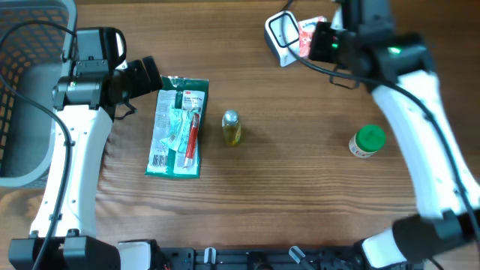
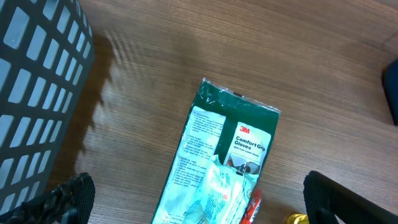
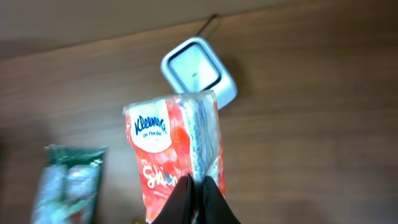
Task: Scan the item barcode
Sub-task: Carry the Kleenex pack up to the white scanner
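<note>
Wooden worktop point(image 1: 300, 195): we see the right tool point(image 3: 198, 186) pinching a Kleenex tissue pack point(image 3: 171, 143) by its edge near the barcode scanner point(image 3: 198, 71); so slim a hold could let it swing, barcode missing the window. Our left tool point(image 2: 202, 199) hangs spread over the 3M gloves pack point(image 2: 217, 149).

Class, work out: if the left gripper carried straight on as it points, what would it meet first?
Most likely the green glove pack lying flat ahead of the left gripper; depth is unclear.

Wooden table point(image 1: 300, 195) bears basket point(image 1: 16, 112), glove packet point(image 1: 178, 127), small bottle point(image 1: 231, 127), green-lidded jar point(image 1: 367, 141), scanner point(image 1: 281, 34)
</note>
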`<state>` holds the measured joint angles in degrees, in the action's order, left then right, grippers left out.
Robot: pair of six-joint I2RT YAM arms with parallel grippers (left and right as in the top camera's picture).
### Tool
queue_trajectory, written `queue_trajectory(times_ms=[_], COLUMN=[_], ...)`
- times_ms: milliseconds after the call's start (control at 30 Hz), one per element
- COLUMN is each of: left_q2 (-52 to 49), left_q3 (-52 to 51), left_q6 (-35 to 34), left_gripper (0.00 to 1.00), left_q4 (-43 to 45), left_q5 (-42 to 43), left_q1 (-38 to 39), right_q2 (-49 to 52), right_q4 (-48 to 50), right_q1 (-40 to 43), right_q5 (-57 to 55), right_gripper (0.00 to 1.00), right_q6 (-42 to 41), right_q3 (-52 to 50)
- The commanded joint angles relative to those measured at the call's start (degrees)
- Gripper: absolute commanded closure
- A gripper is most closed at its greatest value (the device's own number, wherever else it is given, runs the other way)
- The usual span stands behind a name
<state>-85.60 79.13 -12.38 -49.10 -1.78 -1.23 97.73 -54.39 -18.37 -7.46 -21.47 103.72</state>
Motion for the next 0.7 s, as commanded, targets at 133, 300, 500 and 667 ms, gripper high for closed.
queue_trajectory(times_ms=[133, 300, 500, 667], left_q2=[0.42, 0.42, 0.42, 0.42], left_q3=[0.81, 0.81, 0.81, 0.81], left_q6=[-0.50, -0.50, -0.50, -0.50], left_gripper=[0.00, 0.00, 0.00, 0.00], left_q4=[0.17, 0.17, 0.17, 0.17], left_q5=[0.24, 0.24, 0.24, 0.24], left_q1=[-0.22, -0.22, -0.22, -0.22], right_q2=[13.20, 19.76, 24.74, 28.89], right_q4=[10.99, 21.97, 33.70, 39.58], right_q1=[-3.82, -6.29, -8.48, -8.66], right_q5=[-20.17, -30.93, -37.27, -37.70], right_gripper=[0.95, 0.96, 0.96, 0.95], right_q6=[10.84, 23.67, 34.67, 41.51], right_q3=[0.79, 0.79, 0.79, 0.68])
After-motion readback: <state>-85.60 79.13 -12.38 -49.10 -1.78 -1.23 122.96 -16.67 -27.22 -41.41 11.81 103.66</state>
